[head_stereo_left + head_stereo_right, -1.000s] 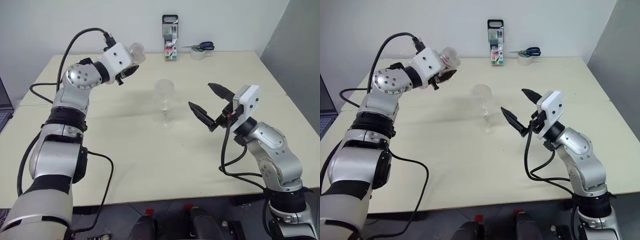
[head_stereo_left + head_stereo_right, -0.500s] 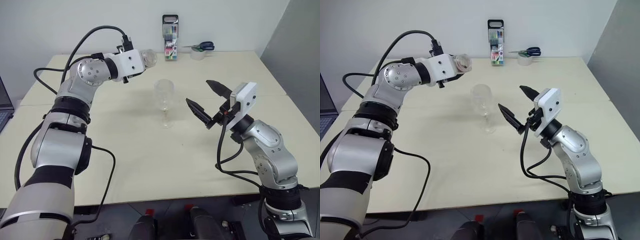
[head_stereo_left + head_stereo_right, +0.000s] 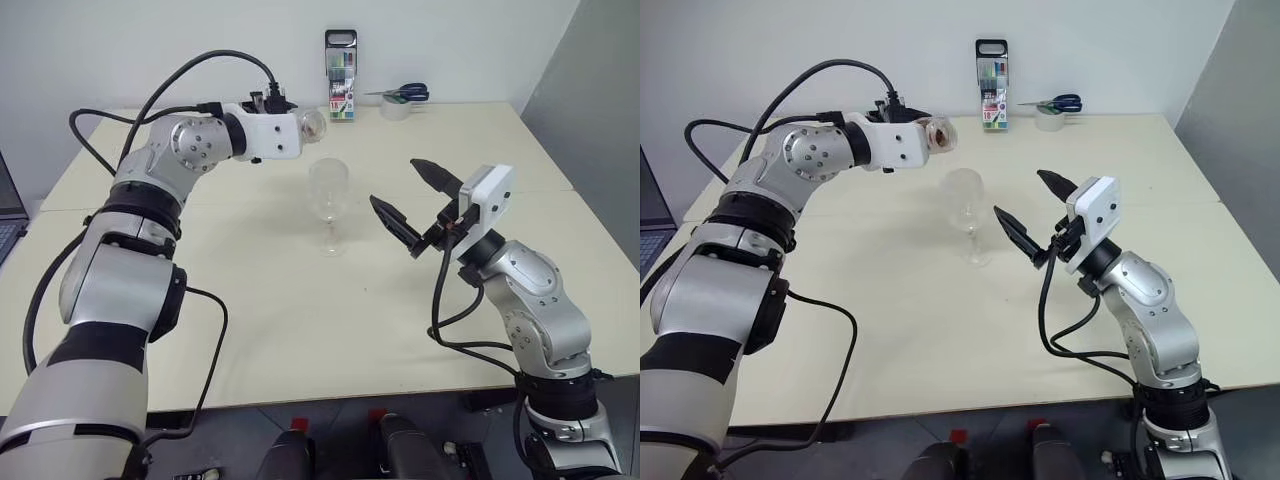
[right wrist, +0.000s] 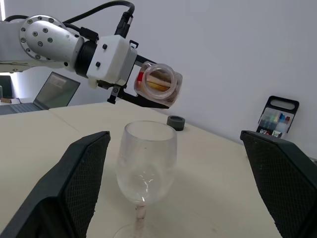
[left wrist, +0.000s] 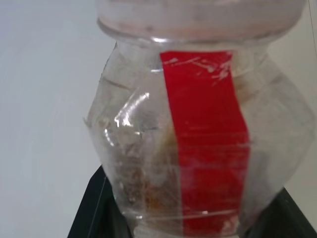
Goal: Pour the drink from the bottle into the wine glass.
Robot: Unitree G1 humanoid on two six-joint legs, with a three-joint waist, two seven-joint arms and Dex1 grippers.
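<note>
No legible text anywhere. Red strip on the bottle [image 5: 205, 144] bears no readable print; printed label on the marker case [image 3: 340, 62] at the table's [image 3: 300, 330] far edge too small to make out.

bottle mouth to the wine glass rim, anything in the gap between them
Nothing visible. The small clear plastic bottle with the red label strip, uncapped and tipped in the left claw, hangs up and to one side of the clear stemmed wine glass. The open right claw stands apart beside the glass.
</note>
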